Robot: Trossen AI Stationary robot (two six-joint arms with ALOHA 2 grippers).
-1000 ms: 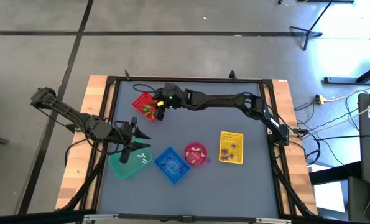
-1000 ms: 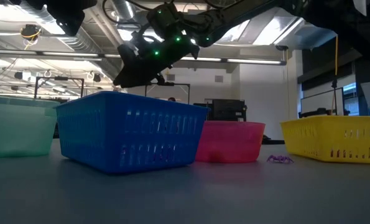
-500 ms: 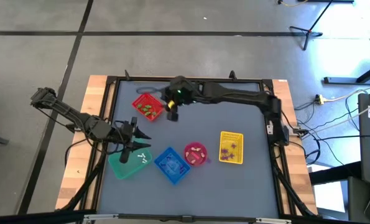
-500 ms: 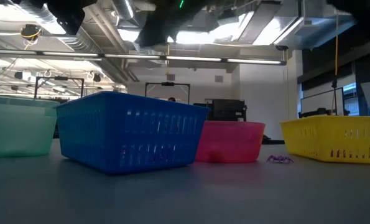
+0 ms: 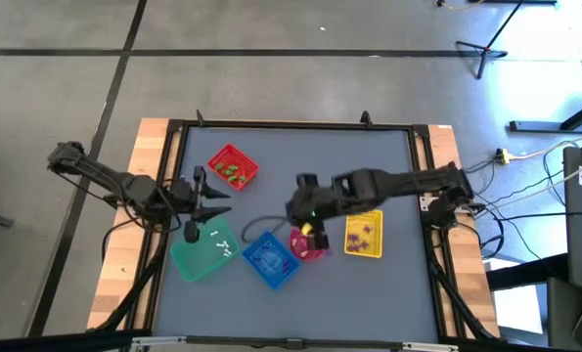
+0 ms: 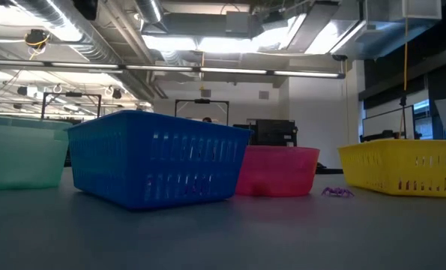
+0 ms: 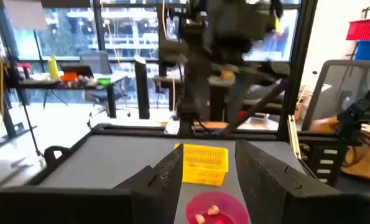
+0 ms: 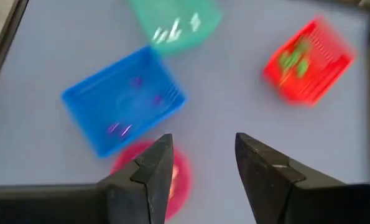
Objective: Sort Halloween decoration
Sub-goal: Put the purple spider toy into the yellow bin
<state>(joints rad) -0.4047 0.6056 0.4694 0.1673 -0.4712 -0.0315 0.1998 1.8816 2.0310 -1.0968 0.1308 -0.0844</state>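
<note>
The right gripper [image 5: 303,217] is hanging with its fingers partly open and nothing between them, directly above the pink bowl [image 5: 307,242], which is sitting just under and ahead of it and is already carrying cream pieces. Just beside the bowl, toward the left arm, the blue basket [image 5: 269,260] is holding a few purple trinkets, and on the gripper's other side the yellow basket [image 5: 364,233] is holding more purple ones. One purple trinket [image 6: 336,192] is lying loose on the desk [image 5: 369,293] between the pink bowl and the yellow basket, so at least that piece is still waiting to be sorted. Farther from the right gripper, the teal basket [image 5: 203,249] is carrying white pieces, and the left gripper [image 5: 195,198] is hovering at its far edge, its fingers parted and empty. Close to the left gripper, the red basket [image 5: 233,168] is holding the green pieces. Judging from how the Halloween decoration is lying, the sorting is looking nearly done: almost everything is sitting in a container by colour, with the stray purple piece left over. No brand, label or readable writing is showing on the baskets, the bowl or the desk.
</note>
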